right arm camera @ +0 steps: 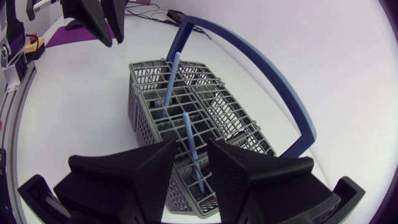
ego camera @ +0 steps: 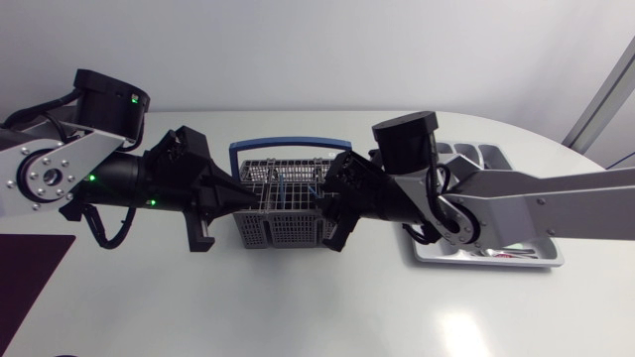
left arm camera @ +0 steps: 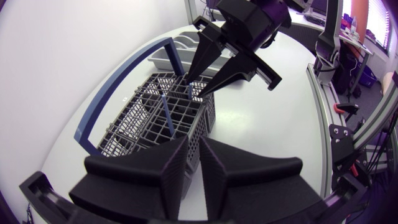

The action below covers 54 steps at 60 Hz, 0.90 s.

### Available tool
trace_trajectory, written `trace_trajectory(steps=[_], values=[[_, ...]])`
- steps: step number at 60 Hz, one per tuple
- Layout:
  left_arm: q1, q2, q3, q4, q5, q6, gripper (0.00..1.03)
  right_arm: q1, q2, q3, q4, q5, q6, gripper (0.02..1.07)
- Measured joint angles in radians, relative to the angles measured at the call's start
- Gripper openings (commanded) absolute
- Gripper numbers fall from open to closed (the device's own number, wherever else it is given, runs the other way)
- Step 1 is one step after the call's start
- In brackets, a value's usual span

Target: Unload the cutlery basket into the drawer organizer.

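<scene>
The right claw (right arm camera: 191, 144) stands apart, its fingers (right arm camera: 249, 174) on either side of a blue stick (right arm camera: 187, 127) that stands upright in a basket (ego camera: 283, 230) cell just below. A gap shows on each side, so nothing is clamped. A second blue stick (right arm camera: 170, 84) stands ahead of this claw, a few cells deeper in. The left claw (left arm camera: 193, 142) faces it from the basket's far wall. I cannot tell whether it grips that wall or only sits against it.

The risks, as I judge them:
- **Off-centre close:** one finger would push the stick first and tilt it in its cell.
- **Poor pinch:** the broad wedges may hold so slim a handle badly, and it could slip on the lift.
- **Snagging:** a tilted stick could catch the grid and drag the basket up, more so if the left claw is not holding.
- **Striking the handle:** the handle (ego camera: 283, 145) arches up beside the right claw, and a careless lift could hit it.
- **Collision:** the two claws are near each other over the basket.

The organizer (ego camera: 488, 154) lies well behind the right claw, partly under its own arm, so the carry likely calls for a retreat and a turn. The table (ego camera: 298, 307) is white and glossy, and I expect the basket would slide on it easily. A purple mat (ego camera: 30, 273) lies far behind the left claw.
</scene>
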Motion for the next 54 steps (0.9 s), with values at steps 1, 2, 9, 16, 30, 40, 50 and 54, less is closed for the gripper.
trace_trajectory(steps=[1,2,9,16,30,40,50,54], values=[[0.0,0.0,-0.001,0.002,0.0,0.0,0.17,0.0,0.003,0.003,0.0,0.0,0.0,0.43],[0.0,0.0,-0.002,0.003,0.0,0.0,0.17,0.0,0.006,0.005,0.0,0.0,0.0,0.43],[0.0,0.0,-0.01,0.005,0.0,0.0,0.17,0.0,0.024,0.019,0.003,0.006,-0.008,0.42],[0.0,0.0,-0.011,0.005,0.0,0.0,0.17,0.009,0.047,0.034,0.01,0.023,-0.023,0.26],[0.0,0.0,-0.012,0.013,0.0,0.0,0.17,0.03,0.072,0.05,0.01,0.052,-0.046,0.07],[0.0,0.0,-0.012,0.016,0.0,0.0,0.17,0.031,0.066,0.056,0.009,0.056,-0.05,0.07],[0.001,0.0,-0.015,0.026,-0.001,0.0,0.17,0.032,0.037,0.056,-0.005,0.054,-0.049,0.07],[0.002,0.0,-0.021,0.029,-0.003,0.0,0.17,0.032,0.018,0.056,-0.013,0.051,-0.049,0.07]])
